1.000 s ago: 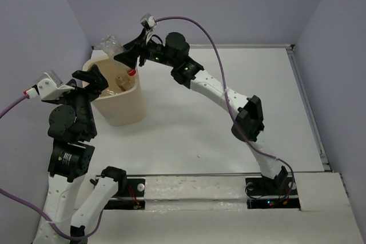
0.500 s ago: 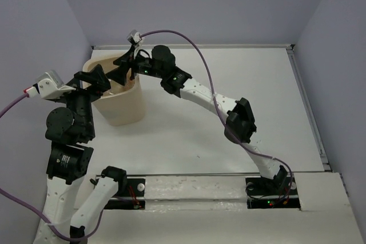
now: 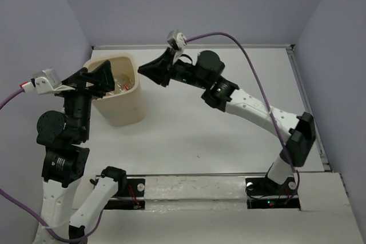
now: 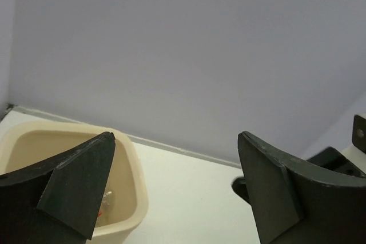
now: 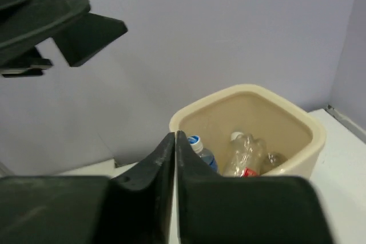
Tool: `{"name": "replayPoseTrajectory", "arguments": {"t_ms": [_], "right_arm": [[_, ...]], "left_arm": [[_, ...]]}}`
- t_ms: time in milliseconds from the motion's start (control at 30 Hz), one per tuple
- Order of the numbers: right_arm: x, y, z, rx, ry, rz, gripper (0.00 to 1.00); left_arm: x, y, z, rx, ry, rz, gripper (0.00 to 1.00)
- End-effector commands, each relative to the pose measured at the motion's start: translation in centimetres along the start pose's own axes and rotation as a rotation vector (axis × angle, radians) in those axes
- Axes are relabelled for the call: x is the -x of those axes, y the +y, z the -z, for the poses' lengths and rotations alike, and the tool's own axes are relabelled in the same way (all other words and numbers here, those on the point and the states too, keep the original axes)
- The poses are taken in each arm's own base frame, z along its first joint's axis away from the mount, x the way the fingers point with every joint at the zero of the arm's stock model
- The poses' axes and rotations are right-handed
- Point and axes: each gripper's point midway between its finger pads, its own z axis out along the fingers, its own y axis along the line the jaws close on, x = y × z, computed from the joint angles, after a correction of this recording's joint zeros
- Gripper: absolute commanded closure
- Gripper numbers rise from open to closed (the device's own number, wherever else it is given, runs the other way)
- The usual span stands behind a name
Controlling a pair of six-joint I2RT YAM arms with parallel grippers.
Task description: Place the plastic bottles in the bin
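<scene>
**A:** What had changed in the last second?

**B:** The right gripper had come back out of the bin. One second earlier it was over the bin's mouth with a clear bottle. Now it stood just beside the rim, on the open-table side. Its jaws were pressed together with nothing between them.

**A:** And the plastic bottles?

**B:** They lay inside the bin, below the rim. The right wrist view showed a clear one with some red on it and one with a blue cap. I saw no bottle on the white table.

**A:** And the left gripper?

**B:** It hovered over the left side of the rim, with its jaws wide apart and empty.

**A:** What could go wrong from there?

**B:** I judged the bin to be light. Both grippers were near its rim, so a low or sideways move could push it or tip it, and bottles could roll out. The two arms were also near each other, so they could collide if both moved toward the bin together.
</scene>
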Motion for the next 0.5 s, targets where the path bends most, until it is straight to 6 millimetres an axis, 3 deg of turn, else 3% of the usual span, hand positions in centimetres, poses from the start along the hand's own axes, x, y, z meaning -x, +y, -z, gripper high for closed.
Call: {"name": "replayPoseTrajectory", "arguments": {"t_ms": [0,33,67,100,133,167,200,267,333,367,400,467], "right_arm": [[4.4,1.2,8.9,-0.148,-0.17,0.129,1.0],[0.8,0.5,10.9,-0.191,-0.107,0.106,1.0],[0.5,0.7,12.6,-0.214,-0.107,0.101,1.0],[0.3,0.5,14.4,-0.261,-0.115,0.1,1.0],[2.4,1.6,17.2,-0.283,-0.172,0.111,1.0],[0.8,1.5,18.9,-0.312,-0.13,0.092,1.0],[-2.3,0.5,21.0,-0.377,-0.072,0.079,0.95],[-5.1,0.1,25.7,-0.48,-0.034,0.041,0.62],[-6.6,-0.7,28.8,-0.577,-0.035,0.005,0.28],[-6.5,-0.1,30.5,-0.59,-0.068,-0.027,0.01],[-8.3,-0.6,31.6,-0.621,-0.048,-0.039,0.0],[-8.4,-0.5,32.8,-0.639,-0.086,-0.061,0.0]], "left_arm": [[-0.8,-7.5,0.7,-0.428,0.016,0.034,0.01],[-2.1,-9.1,1.5,-0.539,0.065,0.045,0.01],[-3.9,-9.3,1.6,-0.584,0.108,0.052,0.01],[-4.3,-9.9,1.8,-0.627,0.111,0.06,0.01],[-5.3,-10.2,2.1,-0.66,0.136,0.065,0.01],[-6.2,-10.4,2.4,-0.695,0.162,0.068,0.01],[-8.0,-10.5,3.0,-0.734,0.212,0.073,0.01],[-9.8,-10.5,3.8,-0.777,0.27,0.077,0.01],[-12.0,-9.8,4.0,-0.773,0.325,0.089,0.01],[-12.6,-9.7,4.2,-0.774,0.339,0.093,0.01],[-13.9,-9.3,4.4,-0.781,0.364,0.099,0.01],[-14.9,-9.1,4.7,-0.785,0.388,0.117,0.01]]}}
